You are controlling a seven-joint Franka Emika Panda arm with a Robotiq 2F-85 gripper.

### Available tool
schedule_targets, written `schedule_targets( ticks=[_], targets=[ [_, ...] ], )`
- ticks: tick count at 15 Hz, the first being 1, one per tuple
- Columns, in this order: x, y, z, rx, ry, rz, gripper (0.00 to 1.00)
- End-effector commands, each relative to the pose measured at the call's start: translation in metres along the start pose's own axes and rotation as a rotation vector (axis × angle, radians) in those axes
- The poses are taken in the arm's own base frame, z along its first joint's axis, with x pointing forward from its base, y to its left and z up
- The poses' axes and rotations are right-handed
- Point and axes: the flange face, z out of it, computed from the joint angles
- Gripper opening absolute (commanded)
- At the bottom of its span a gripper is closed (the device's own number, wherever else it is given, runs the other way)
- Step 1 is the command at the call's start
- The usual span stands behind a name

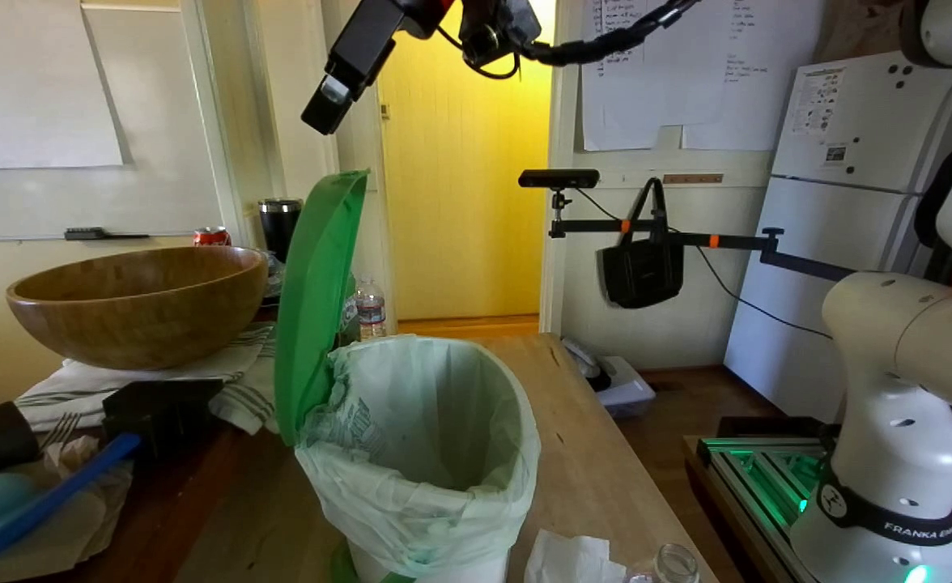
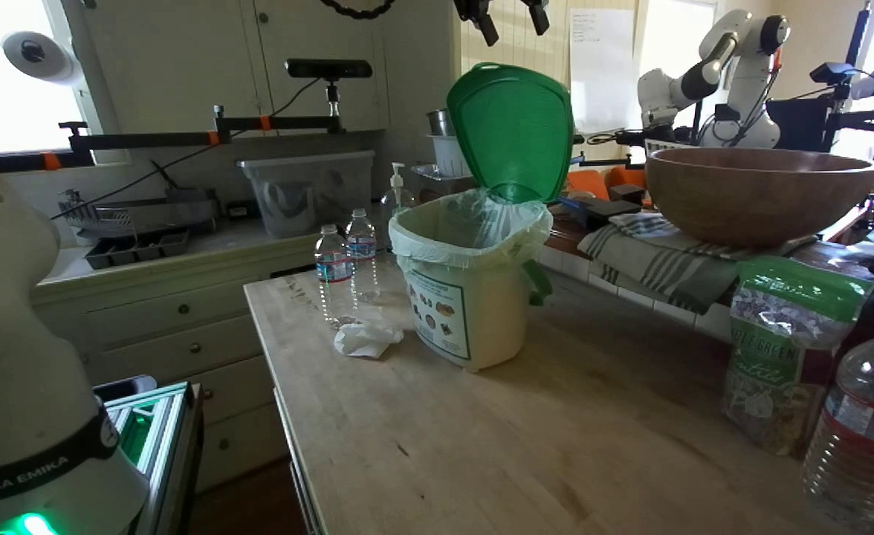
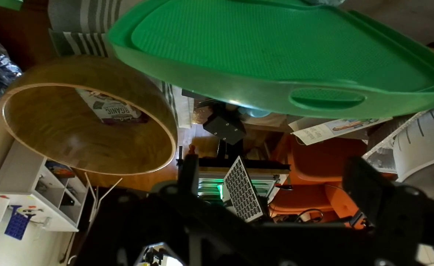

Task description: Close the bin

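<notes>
Bin (image 2: 481, 297) below the jaws, green lid (image 2: 511, 130) raised near them, jaws spread wide

- Bin lid (image 2: 513, 128): bright green
- Liner (image 1: 423, 478): pale whitish green
- Bin (image 2: 498, 312): cream
- Label (image 2: 438, 316): white, bordered in dark green
- Gripper (image 2: 516, 33): black
- Bowl (image 2: 756, 200): brown, wood-grained
- Towel (image 2: 652, 260): pale, with grey stripes
- Door (image 1: 464, 194): yellow
- Robot arm (image 1: 889, 429): white

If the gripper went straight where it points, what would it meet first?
Probably nothing close: in the wrist view, the open gripper seems aimed past the raised bin lid, toward an orange chair in the background. Depth is unclear; it might clip the lid.
</notes>
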Motion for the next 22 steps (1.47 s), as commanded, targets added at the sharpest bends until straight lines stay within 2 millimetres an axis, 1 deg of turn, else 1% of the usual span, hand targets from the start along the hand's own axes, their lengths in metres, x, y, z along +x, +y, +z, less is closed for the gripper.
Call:
schedule_targets(
  ticks=[1, 6, 9, 13, 18, 22],
  targets=[
    [0.002, 0.005, 0.011, 0.024, -0.014, 0.010, 1.00],
    [-0.004, 0.009, 0.024, 0.034, -0.045, 0.018, 1.00],
    [-0.007, 0.009, 0.029, 0.053, -0.051, 0.034, 1.00],
    [-0.013, 0.008, 0.035, 0.072, -0.100, 0.041, 1.00],
    [-0.020, 0.008, 0.030, 0.081, -0.176, 0.037, 1.00],
    [-0.029, 0.011, 0.036, 0.087, -0.244, 0.044, 1.00]
  ],
)
